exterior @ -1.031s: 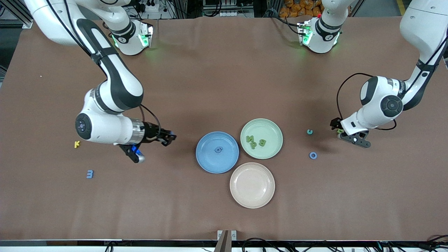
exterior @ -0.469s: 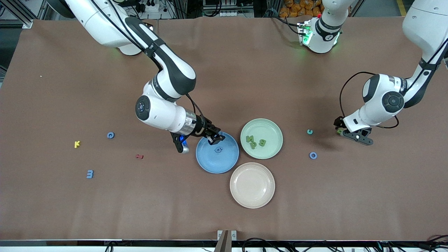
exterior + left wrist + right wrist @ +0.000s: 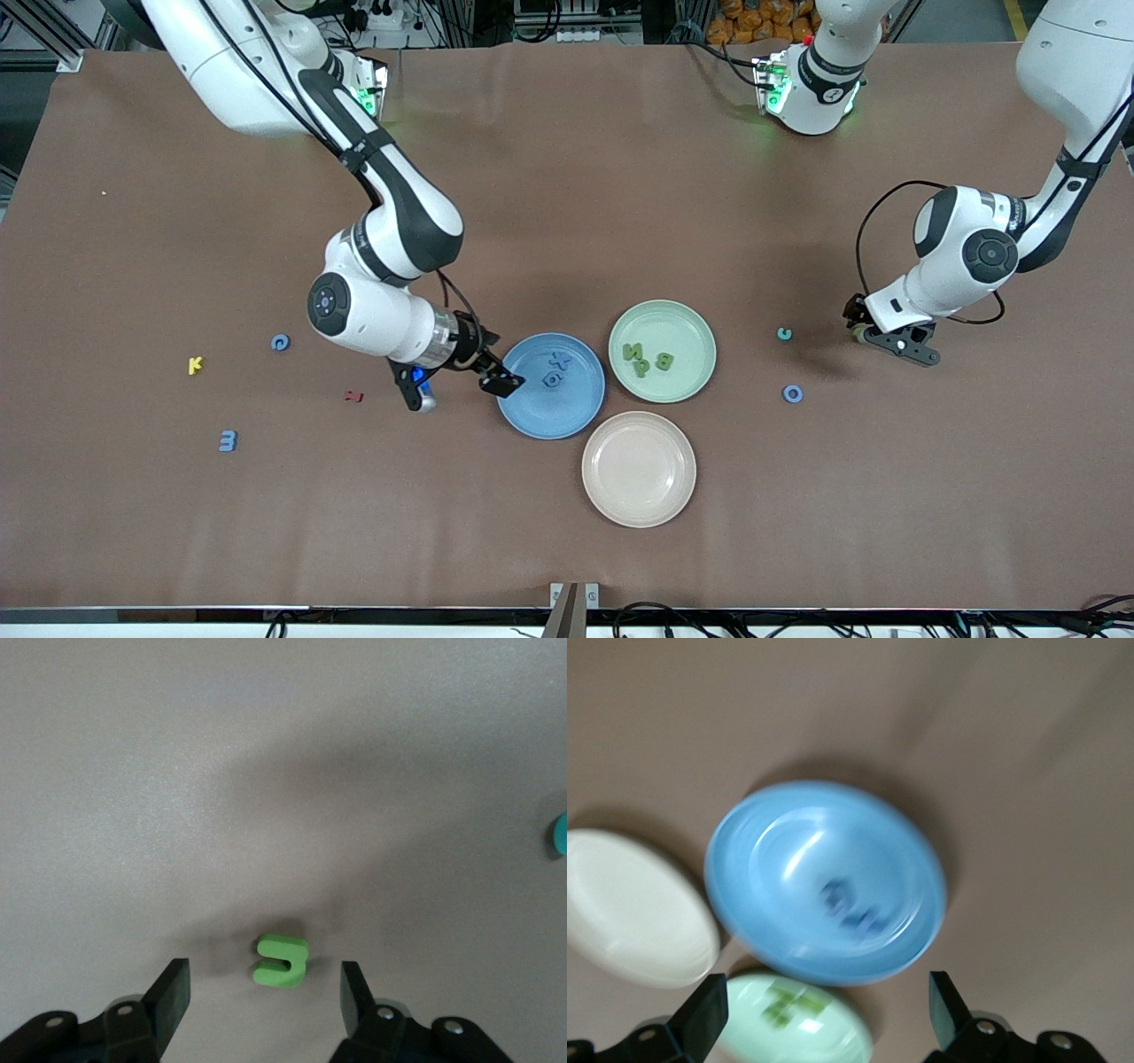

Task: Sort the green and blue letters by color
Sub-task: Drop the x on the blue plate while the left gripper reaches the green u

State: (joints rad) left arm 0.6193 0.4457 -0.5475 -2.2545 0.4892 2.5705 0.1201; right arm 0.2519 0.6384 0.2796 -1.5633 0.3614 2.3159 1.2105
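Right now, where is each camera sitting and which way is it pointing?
Front view: high across the table, facing both arms; plates and letters below.
Left wrist view: on the left arm, looking down at a green letter between its open jaws.
Right wrist view: on the right arm, over the blue plate; jaws open.
Shared: blue plate, front and right wrist views.

We see a brown table (image 3: 567, 177) filling the frame. At lower centre three plates rest on it: a blue plate (image 3: 567, 416), a green plate (image 3: 687, 323) and a cream plate (image 3: 638, 470). At middle left lie a blue c (image 3: 280, 342), a yellow K (image 3: 196, 364), a dark red letter (image 3: 353, 396) and a blue 3 (image 3: 229, 440). At middle right lie a teal letter (image 3: 783, 334), a blue O (image 3: 792, 393) and a green letter (image 3: 282, 960).
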